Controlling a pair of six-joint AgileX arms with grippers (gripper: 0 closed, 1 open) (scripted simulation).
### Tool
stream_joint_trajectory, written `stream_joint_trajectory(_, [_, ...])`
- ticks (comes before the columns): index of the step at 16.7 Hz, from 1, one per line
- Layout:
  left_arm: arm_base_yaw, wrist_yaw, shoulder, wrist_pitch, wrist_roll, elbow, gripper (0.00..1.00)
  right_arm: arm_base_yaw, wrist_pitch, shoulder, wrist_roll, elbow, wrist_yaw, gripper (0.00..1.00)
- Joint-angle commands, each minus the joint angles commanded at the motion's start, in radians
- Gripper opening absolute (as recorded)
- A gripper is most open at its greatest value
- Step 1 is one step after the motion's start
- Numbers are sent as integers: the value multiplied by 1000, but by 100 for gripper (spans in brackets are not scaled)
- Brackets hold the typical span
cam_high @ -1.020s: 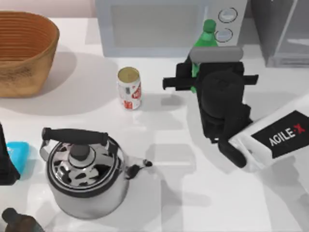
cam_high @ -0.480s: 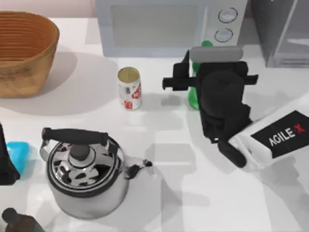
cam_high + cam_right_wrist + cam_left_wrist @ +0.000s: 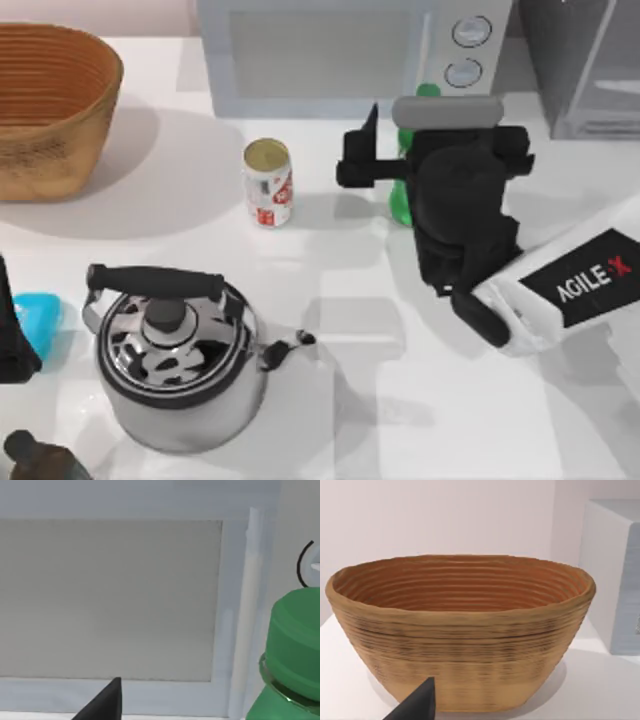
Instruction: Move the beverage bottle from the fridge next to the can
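Now we let go of the bottle

Our right gripper looks open beside the upright bottle, in front of the microwave and out of the fridge. By our judgement the can lies well apart toward the table's left, and the next move draws the right gripper back from the bottle; our left arm idles at the left edge, its grip we cannot tell
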Motion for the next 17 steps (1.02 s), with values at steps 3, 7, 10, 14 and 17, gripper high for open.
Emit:
stream_joint_trajectory(3, [0, 0, 0, 0, 0, 0, 100, 1, 2, -3, 1, -4, 2, 100])
stream_joint_trajectory(7, [0, 0, 0, 0, 0, 0, 100, 31, 29, -38, 6, -72, 33, 100])
stream_joint_trajectory(10, [0, 0, 0, 0, 0, 0, 100, 51, 45, -55, 7, -107, 51, 100])
stream_joint_trajectory(14, [0, 0, 0, 0, 0, 0, 100, 46, 43, -50, 7, -103, 49, 100])
stream_joint_trajectory(17, [0, 0, 0, 0, 0, 0, 100, 30, 16, -112, 7, -144, -7, 100])
